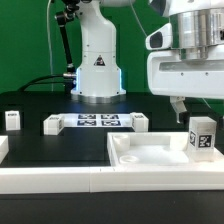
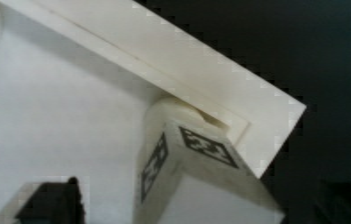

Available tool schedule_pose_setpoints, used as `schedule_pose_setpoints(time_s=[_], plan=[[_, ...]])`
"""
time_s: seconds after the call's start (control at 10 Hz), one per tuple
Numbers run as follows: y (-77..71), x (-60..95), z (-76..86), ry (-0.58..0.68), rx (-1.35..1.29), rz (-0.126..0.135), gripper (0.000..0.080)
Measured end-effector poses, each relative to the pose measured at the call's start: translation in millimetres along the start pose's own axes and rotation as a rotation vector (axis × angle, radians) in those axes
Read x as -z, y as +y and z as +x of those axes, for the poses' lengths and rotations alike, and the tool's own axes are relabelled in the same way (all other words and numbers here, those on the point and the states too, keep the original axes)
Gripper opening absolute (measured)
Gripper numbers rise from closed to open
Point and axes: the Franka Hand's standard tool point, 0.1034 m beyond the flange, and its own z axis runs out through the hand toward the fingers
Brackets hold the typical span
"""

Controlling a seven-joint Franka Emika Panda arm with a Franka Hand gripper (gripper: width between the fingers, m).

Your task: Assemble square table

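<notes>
The white square tabletop slab (image 1: 150,155) lies at the front right, raised rim up. One white tagged leg (image 1: 201,136) stands upright in its near right corner. My gripper (image 1: 200,110) hangs just above that leg, open. In the wrist view the leg (image 2: 198,165) rises from the slab's corner (image 2: 65,110) between my dark fingertips (image 2: 47,200), with a gap on each side, so my gripper (image 2: 198,205) holds nothing. Three more legs lie loose on the black table: one at the far left (image 1: 12,120), two beside the tag strip (image 1: 52,123) (image 1: 140,122).
The marker board (image 1: 97,121) lies flat in the middle of the table in front of the robot's base (image 1: 97,70). A long white rail (image 1: 80,182) borders the front edge. Black cables trail behind at the left.
</notes>
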Motion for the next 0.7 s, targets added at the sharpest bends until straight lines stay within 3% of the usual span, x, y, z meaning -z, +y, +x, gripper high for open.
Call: schedule_pose_setpoints(time_s=[0.6, 0.7], plan=[[-0.8, 0.2, -0.7, 0.000, 0.412, -0.001, 0.0649], [-0.1, 0.7, -1.6, -0.005, 0.500, -0.019, 0.0649]])
